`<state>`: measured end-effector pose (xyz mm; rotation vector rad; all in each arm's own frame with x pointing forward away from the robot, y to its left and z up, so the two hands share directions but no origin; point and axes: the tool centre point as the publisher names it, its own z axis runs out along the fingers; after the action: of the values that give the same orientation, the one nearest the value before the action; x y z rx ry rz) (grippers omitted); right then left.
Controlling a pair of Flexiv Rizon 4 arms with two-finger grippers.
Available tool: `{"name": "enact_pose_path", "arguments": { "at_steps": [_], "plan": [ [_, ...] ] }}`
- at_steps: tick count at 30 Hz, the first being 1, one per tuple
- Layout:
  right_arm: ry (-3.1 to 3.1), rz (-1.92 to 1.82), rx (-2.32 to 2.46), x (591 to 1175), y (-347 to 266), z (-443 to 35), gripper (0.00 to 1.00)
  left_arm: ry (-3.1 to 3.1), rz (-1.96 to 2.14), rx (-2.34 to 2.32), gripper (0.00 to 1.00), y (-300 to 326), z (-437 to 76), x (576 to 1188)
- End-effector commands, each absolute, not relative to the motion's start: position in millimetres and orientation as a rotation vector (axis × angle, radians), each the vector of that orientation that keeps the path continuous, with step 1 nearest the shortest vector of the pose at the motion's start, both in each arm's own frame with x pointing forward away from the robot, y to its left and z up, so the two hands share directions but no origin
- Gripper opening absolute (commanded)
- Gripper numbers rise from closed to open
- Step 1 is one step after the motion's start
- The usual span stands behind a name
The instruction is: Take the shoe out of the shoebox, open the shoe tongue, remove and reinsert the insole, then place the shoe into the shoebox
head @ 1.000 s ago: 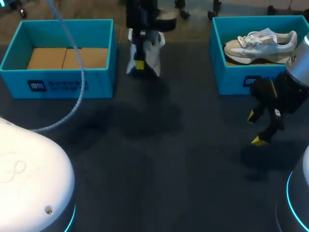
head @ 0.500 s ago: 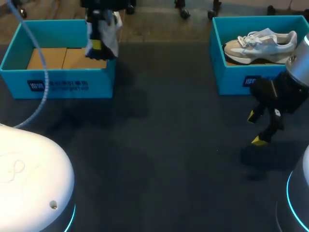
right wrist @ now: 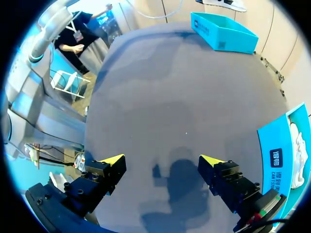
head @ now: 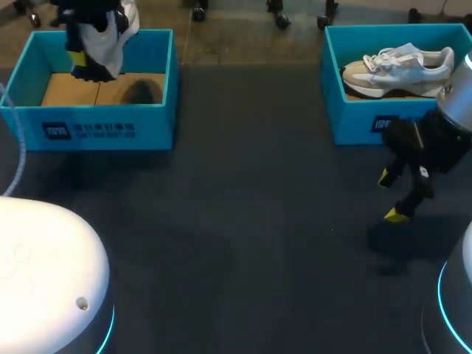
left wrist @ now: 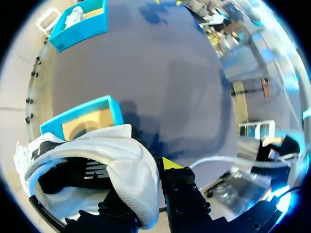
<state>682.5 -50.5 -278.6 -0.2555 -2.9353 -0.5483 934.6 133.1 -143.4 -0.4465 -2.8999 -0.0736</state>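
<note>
White shoe aloft over the left shoebox
The left tool grips it, seemingly above the box's far corner. The right tool hangs open over the table near the right shoebox, which holds a second shoe.

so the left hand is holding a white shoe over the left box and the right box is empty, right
Not quite: the right box is not empty. The head view shows a second white shoe lying in it. The rest is right: the left hand is holding a white shoe over the left box.
</note>
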Motion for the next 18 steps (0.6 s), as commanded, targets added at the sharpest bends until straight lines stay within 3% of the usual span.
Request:
{"name": "enact_pose_path", "arguments": {
  "at_steps": [1, 15, 18],
  "plan": [
    [-2.936, -0.547, -0.255, 682.2, -50.5, -278.8, 1.0, -2.797, -0.098, -0.794, 0.0, 177.4, -137.8, 951.7],
    [-2.936, -0.547, -0.255, 682.2, -50.5, -278.8, 1.0, -2.766, -0.115, -0.856, 0.0, 184.7, -137.6, 955.6],
    [-2.936, -0.547, -0.255, 682.2, -50.5, -278.8, 1.0, -2.707, -0.154, -1.086, 0.0, 203.0, -137.9, 976.4]
  ]
}}
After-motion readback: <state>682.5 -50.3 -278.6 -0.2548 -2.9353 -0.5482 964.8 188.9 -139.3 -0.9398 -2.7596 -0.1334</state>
